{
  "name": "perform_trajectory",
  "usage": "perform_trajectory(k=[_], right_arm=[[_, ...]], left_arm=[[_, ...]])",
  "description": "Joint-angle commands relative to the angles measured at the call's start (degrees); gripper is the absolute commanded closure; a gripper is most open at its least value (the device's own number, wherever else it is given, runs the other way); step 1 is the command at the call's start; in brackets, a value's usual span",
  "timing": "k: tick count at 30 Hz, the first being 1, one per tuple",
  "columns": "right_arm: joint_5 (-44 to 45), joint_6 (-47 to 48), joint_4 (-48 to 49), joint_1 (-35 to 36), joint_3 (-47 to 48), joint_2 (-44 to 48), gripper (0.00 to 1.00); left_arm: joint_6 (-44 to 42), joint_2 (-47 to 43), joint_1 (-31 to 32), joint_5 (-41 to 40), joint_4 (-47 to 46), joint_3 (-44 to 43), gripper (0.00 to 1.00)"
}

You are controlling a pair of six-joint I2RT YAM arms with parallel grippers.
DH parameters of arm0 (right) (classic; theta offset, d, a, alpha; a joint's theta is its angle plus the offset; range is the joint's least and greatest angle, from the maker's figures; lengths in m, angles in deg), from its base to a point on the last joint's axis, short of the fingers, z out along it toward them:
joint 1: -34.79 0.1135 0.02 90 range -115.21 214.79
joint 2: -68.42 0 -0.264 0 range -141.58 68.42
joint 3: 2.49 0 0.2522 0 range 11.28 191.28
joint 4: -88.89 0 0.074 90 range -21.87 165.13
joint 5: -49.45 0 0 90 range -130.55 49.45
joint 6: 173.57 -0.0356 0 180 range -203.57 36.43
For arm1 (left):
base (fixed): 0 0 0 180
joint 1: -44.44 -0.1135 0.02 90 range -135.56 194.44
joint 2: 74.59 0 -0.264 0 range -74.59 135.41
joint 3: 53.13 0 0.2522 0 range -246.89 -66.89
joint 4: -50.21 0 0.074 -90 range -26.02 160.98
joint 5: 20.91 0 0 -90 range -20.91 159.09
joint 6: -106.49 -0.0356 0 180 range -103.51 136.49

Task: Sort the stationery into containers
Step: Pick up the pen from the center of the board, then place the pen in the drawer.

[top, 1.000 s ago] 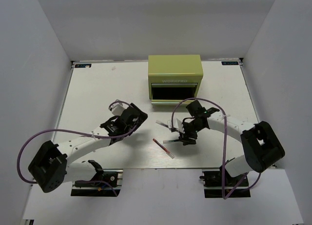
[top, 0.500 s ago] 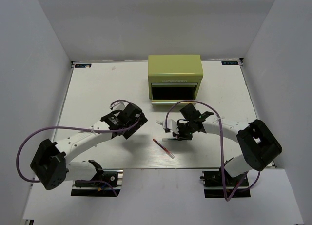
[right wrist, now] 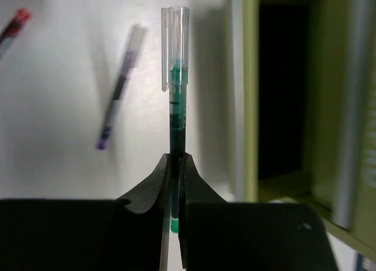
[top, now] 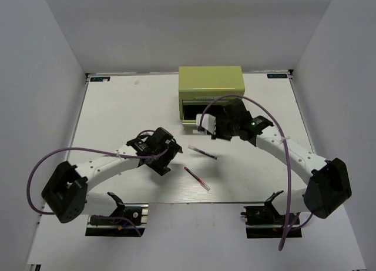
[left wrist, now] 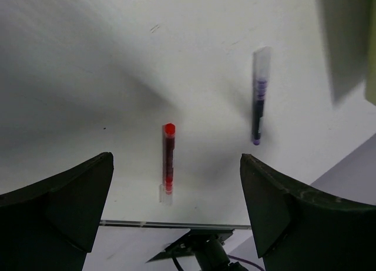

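My right gripper (top: 210, 127) is shut on the green pen (right wrist: 177, 77), whose clear cap points away from the fingers; the pen hangs just in front of the olive-green cabinet (top: 211, 86) and beside its dark open drawer (right wrist: 282, 89). A red pen (top: 197, 178) lies near the table's front edge. A dark purple pen (top: 202, 151) lies between it and the cabinet. My left gripper (top: 166, 161) stands open above the table left of both, the red pen (left wrist: 168, 159) showing between its fingers, the dark pen (left wrist: 258, 106) farther off.
The table's front edge (left wrist: 176, 225) runs just below the red pen, with an arm base mount under it. White walls enclose the table on three sides. The cabinet stands at the back middle.
My right gripper closed on the green pen and carried it up and back to the front of the cabinet. The left gripper drifted toward the red pen, still open.
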Motion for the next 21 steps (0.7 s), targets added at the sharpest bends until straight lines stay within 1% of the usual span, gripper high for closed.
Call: perform_trajectory(k=[1,3,4,6,7,9,10,11,12,14,15,18,21], right_arm=[[5.9,0.2,4.0,-1.1,7.0,-2.8,1.0],[8.4,1.2,5.4,-1.6,10.0,-5.7,1.0],[9.9,1.6,6.1,-2.0,10.6,-8.8,1.0],[11.0,3.5,6.7,-2.4,12.7,-10.7,1.0],[11.6,4.4,8.1,-2.6,13.1,-13.4,1.0],[13.4,4.9,9.6,-2.8,14.4,-14.8,0.97],[13.6,5.2,9.8,-3.1,15.4,-17.4,0.87],[13.6,5.3,9.3,-3.3,17.1,-18.4,0.82],[13.6,5.1,8.0,-3.6,18.6,-19.7,0.71],[13.0,4.8,6.4,-3.9,19.7,-21.0,0.62],[12.7,4.4,6.3,-4.1,19.7,-20.4,0.6],[9.4,2.5,5.1,-4.2,20.0,-18.3,0.6],[5.9,-0.1,2.6,-4.5,20.1,-15.9,0.6]], left_arm=[[3.8,3.8,-0.2,7.1,-1.4,-1.9,0.01],[4.3,6.7,-0.2,8.3,-1.4,-2.7,0.01],[4.3,7.5,-0.2,9.0,-1.4,-3.5,0.01],[4.3,8.5,0.4,9.0,-1.4,-4.3,0.01],[4.3,9.1,0.4,9.0,-1.4,-4.9,0.01],[4.3,9.1,0.4,9.0,-1.9,-4.9,0.01],[4.3,9.1,0.4,9.0,-1.9,-4.9,0.01],[4.3,9.1,0.4,9.6,-1.9,-4.9,0.01],[4.3,9.1,0.4,9.6,-1.9,-4.3,0.01],[4.3,9.1,0.4,10.1,-1.9,-4.2,0.01],[4.3,9.6,0.4,10.1,-1.9,-4.2,0.01],[4.3,11.0,1.0,10.8,-1.4,-4.8,0.04],[5.5,11.8,1.0,12.8,-2.1,-4.8,0.09]])
